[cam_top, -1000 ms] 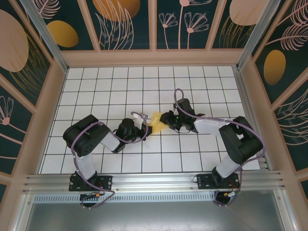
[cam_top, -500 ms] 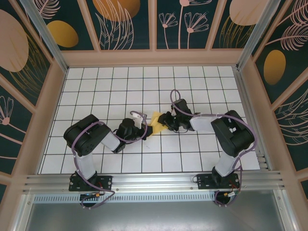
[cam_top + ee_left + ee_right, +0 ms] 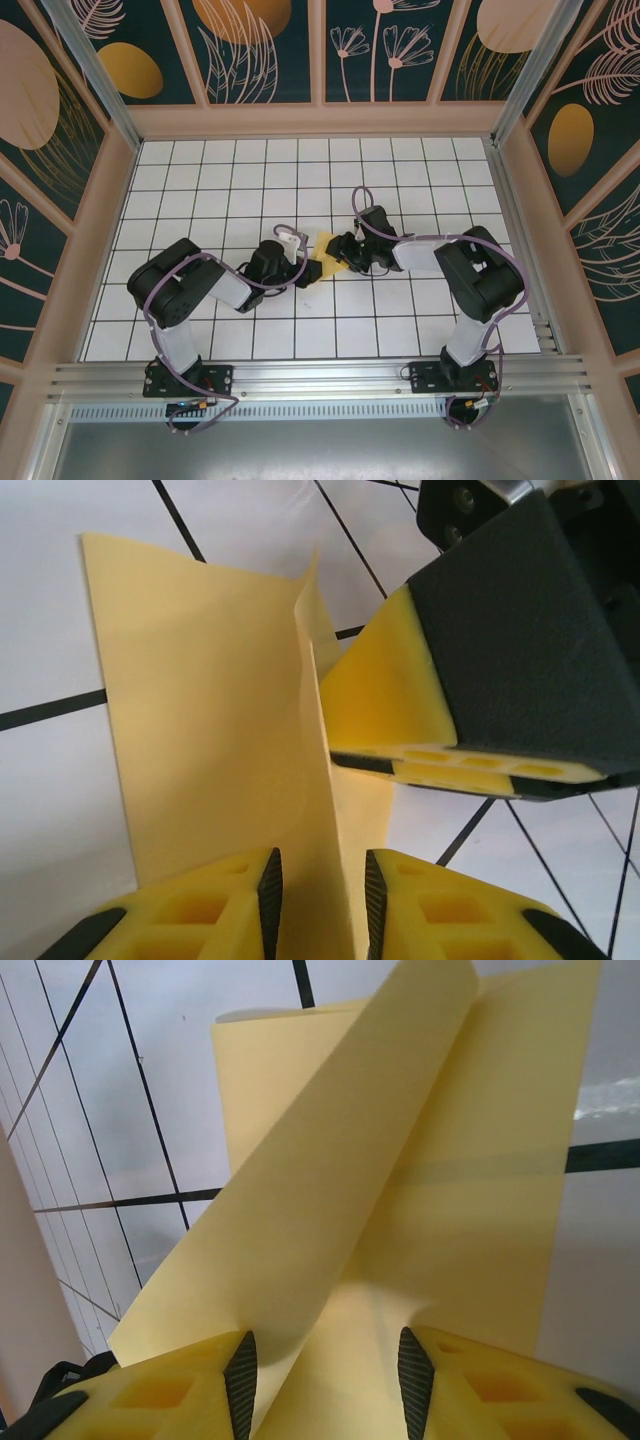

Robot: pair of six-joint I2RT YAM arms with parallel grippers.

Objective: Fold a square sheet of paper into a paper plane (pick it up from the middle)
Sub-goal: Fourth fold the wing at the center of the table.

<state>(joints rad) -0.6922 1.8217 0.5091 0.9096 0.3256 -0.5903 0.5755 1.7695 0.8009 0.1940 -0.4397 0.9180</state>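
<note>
**One creased yellow sheet between my two claws, mid-worktop**

The square sheet of paper (image 3: 325,256) lies near the middle of the worktop (image 3: 230,180), with one flap standing up from a crease. I judge it feather-light, limp, quick to crumple and prone to slide on the tiles, so I would pinch it gently, right on the crease. My left claw (image 3: 318,890) and right claw (image 3: 325,1380) each stand parted around the raised fold, clamping nothing as far as I can see. Count: one sheet, two claws.
</note>
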